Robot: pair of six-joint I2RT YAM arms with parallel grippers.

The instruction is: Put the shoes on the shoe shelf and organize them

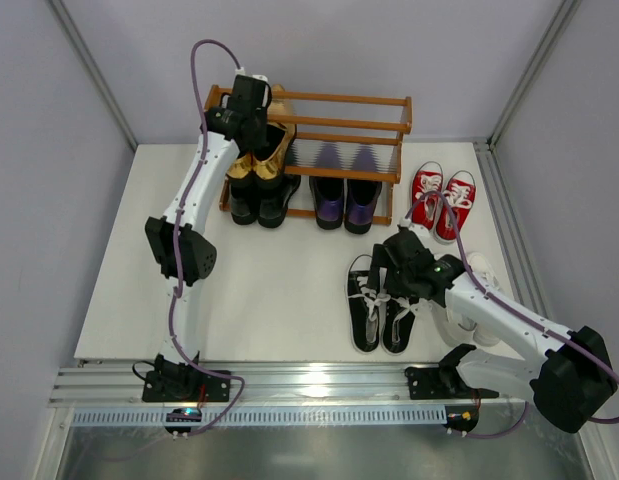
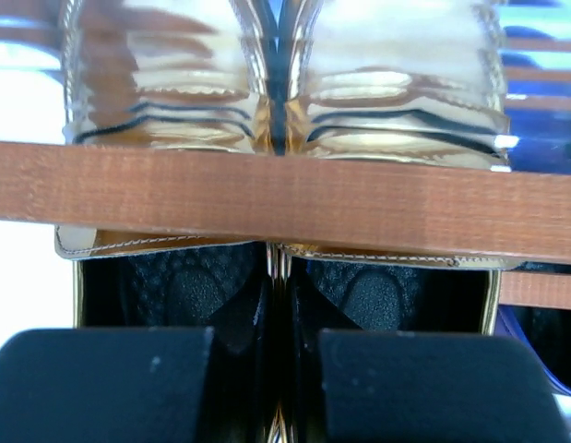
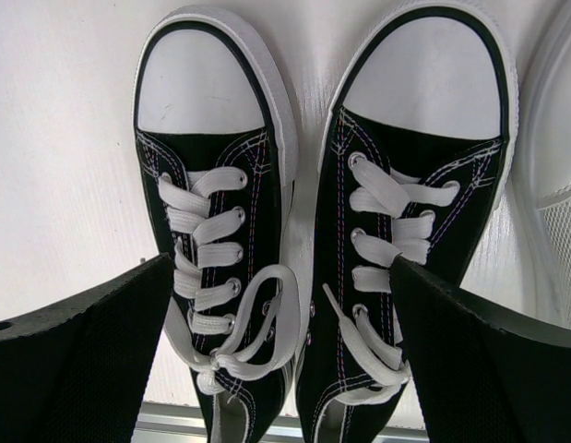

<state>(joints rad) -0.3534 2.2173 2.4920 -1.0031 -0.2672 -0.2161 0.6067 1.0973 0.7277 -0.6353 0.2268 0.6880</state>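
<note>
The shoe shelf (image 1: 349, 100) stands at the back of the table. My left gripper (image 1: 255, 135) is shut on the pair of gold loafers (image 1: 251, 163), a finger inside each shoe and their inner walls pinched together, at the left of the middle tier. In the left wrist view the gold loafers (image 2: 386, 83) lie across a shelf rail (image 2: 285, 198). Glossy black dress shoes (image 1: 257, 203) and purple loafers (image 1: 346, 203) sit on the bottom tier. My right gripper (image 1: 381, 280) is open above the black-and-white sneakers (image 1: 381, 310), whose laces (image 3: 267, 323) show between its fingers (image 3: 73, 369).
Red sneakers (image 1: 442, 197) stand on the table right of the shelf. White sneakers (image 1: 471, 300) lie partly under my right arm, beside the black-and-white pair; one shows at the right edge of the right wrist view (image 3: 553, 185). Grey walls close in both sides.
</note>
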